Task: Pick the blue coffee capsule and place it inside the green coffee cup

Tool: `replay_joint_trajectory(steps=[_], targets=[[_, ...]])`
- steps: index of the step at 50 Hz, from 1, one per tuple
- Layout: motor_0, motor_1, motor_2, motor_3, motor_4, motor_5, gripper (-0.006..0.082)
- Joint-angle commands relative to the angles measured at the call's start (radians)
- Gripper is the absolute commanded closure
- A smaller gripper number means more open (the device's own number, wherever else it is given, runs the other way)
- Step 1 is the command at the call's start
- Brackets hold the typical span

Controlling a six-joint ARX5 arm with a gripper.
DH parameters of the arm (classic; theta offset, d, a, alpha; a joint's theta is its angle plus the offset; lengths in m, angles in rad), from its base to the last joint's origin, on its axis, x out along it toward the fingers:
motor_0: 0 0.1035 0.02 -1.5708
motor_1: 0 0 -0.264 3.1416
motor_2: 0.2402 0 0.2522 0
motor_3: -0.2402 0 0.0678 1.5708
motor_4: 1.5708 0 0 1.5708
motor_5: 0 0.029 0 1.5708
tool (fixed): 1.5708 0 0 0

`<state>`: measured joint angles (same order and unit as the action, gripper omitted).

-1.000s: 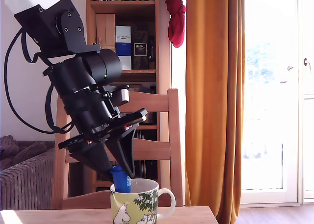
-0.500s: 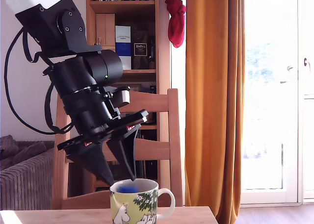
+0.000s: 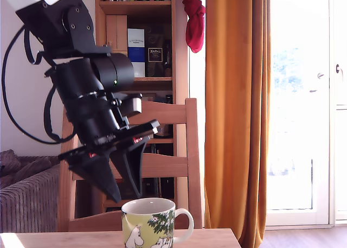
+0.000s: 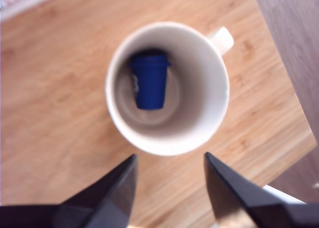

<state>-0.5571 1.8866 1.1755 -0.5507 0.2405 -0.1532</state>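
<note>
Cables loop at the exterior view's left beside the black ARX5 arm (image 3: 89,96), which slants down over a pale wooden table (image 3: 217,238). Its black gripper (image 3: 128,196) hangs just above the mug, jaws spread apart and holding nothing. Behind the arm stand a slatted wooden chair (image 3: 187,150) and a wooden bookshelf (image 3: 138,42) with boxes; their label writing is too small to read. Below sits the large yellow-green ceramic coffee cup (image 3: 150,222), printed with white cartoon figures and dark leaves, its white handle pointing to the exterior view's right. The small dark-blue plastic coffee capsule (image 4: 149,80), tapered with a wider rim, lies on its side at the bottom of the cup's glossy white inside, seen only from the wrist view. Further right hang a red cloth (image 3: 193,20), long orange curtains (image 3: 236,112) and a bright glass door (image 3: 306,107).
</note>
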Motion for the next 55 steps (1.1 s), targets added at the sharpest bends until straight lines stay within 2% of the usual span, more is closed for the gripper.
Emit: replay_joint_trajectory(steps=[1, 11, 25, 36, 55], targets=[[0.011, -0.063, 0.018, 0.001, -0.018, 0.016, 0.0783], [0.031, -0.141, 0.018, -0.003, -0.139, 0.033, 0.0783], [0.104, -0.218, -0.009, -0.039, -0.225, 0.074, 0.0783], [0.205, -0.249, -0.063, -0.033, -0.239, 0.094, 0.0783], [0.405, -0.417, -0.24, 0.132, -0.249, 0.104, 0.0783]])
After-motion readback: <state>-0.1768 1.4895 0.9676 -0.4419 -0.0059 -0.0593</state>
